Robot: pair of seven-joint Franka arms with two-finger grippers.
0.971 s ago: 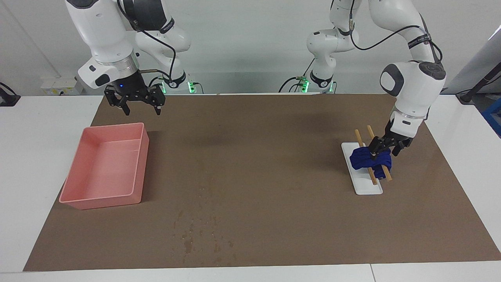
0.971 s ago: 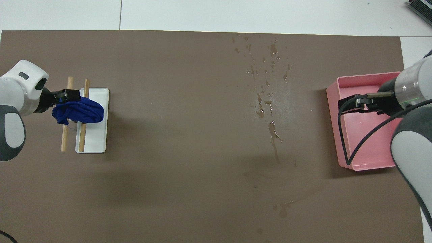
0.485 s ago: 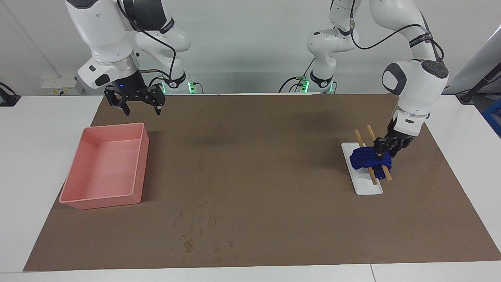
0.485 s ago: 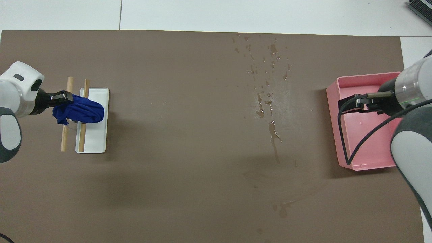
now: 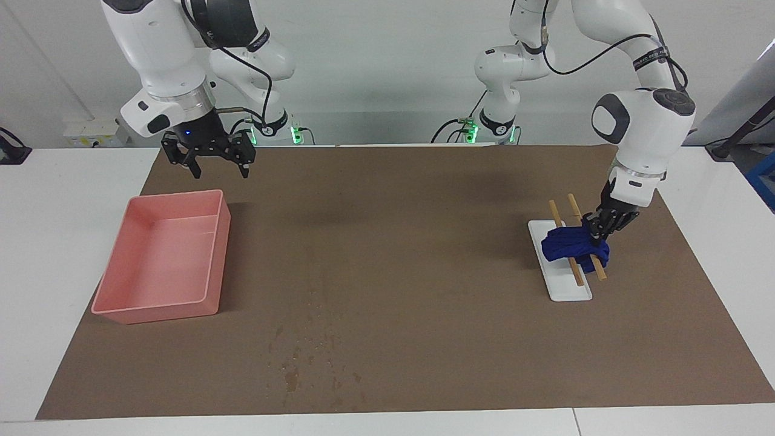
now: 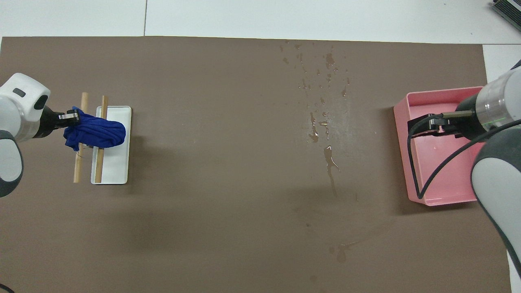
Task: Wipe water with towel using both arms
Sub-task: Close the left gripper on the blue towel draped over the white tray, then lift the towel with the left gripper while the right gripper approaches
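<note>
- The fingers of the left gripper (image 5: 595, 232), spread around the towel (image 5: 572, 247) a second ago, are now closing on the end of the blue bundle that lies toward the left arm's end of the bench.
- That end of the towel is seen slightly gathered and drawn toward the gripper, while the rest is draped across the two wooden sticks (image 5: 575, 242) on the white tray (image 5: 568, 289).
- From this it is judged that the grasp is not yet secured and the pick-up step is not complete; lifting and carrying to the spill is what remains.
- The water (image 5: 303, 363) is seen as dark specks and streaks on the brown paper sheet (image 5: 393, 242), well apart from the towel, farther from the robots and toward the pink tray (image 5: 158, 309).
- No wiping has been done yet; the wet patch is untouched.
- The right gripper (image 5: 209, 158) is held over the brown sheet just beside the pink tray's nearer edge, its fingers spread wide and nothing held; this arm waits, unchanged from a second ago.
- Care may be needed on lifting, since the cloth could drag the sticks along.
</note>
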